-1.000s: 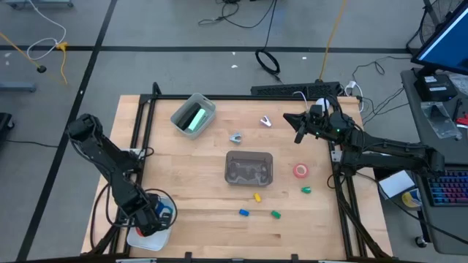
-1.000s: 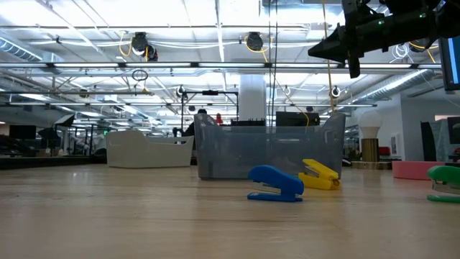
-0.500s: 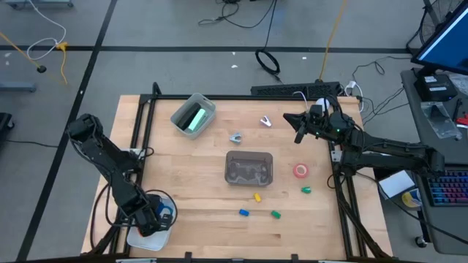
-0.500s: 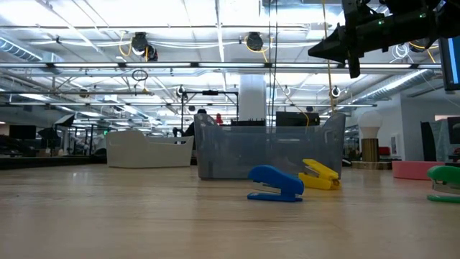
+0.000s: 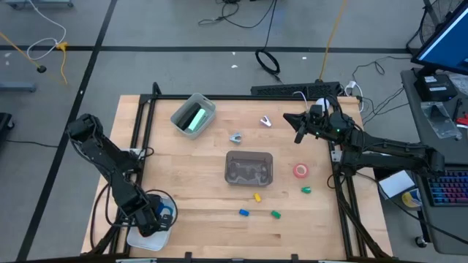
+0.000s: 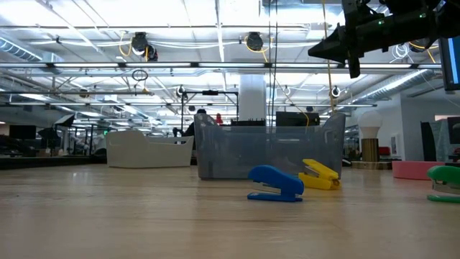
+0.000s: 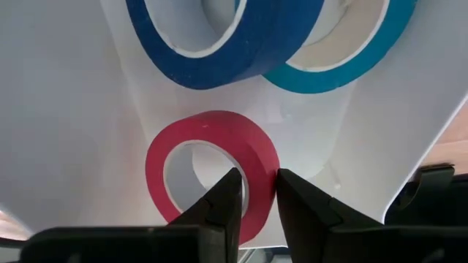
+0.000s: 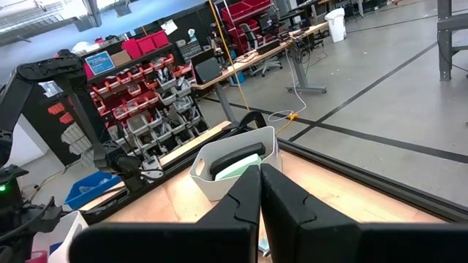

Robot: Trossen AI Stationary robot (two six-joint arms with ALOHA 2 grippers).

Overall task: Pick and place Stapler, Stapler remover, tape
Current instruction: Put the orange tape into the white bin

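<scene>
My left gripper point(image 5: 158, 219) is down in a white tray point(image 5: 143, 239) at the table's near-left corner, part open around the wall of a red tape roll point(image 7: 212, 172). Dark blue point(image 7: 219, 40) and light blue point(image 7: 344, 51) rolls lie beside it in the tray. A pink-red roll point(image 5: 300, 171) lies flat on the table to the right. My right gripper point(image 5: 298, 130) hovers high over the far-right part, shut and touching nothing. Small blue point(image 5: 244, 212), yellow point(image 5: 257, 196) and green point(image 5: 276, 214) staplers lie near the table's near edge. Two metal staple removers point(image 5: 235, 137) point(image 5: 265, 122) lie farther back. My left gripper straddles the red roll's wall point(image 7: 260, 169) on one side of the ring, one finger point(image 7: 223, 201) inside the hollow centre and the other finger point(image 7: 303, 204) outside. The fingers come from above, pointing down. The roll lies flat over the tray's white floor.
A clear bin point(image 5: 249, 167) stands mid-table and a white bin holding a green item point(image 5: 193, 115) stands at the far left. Another green stapler point(image 5: 306, 190) lies near the right edge. Black frame rails run along the table's left and right sides. Bare wood lies between the tray and the staplers.
</scene>
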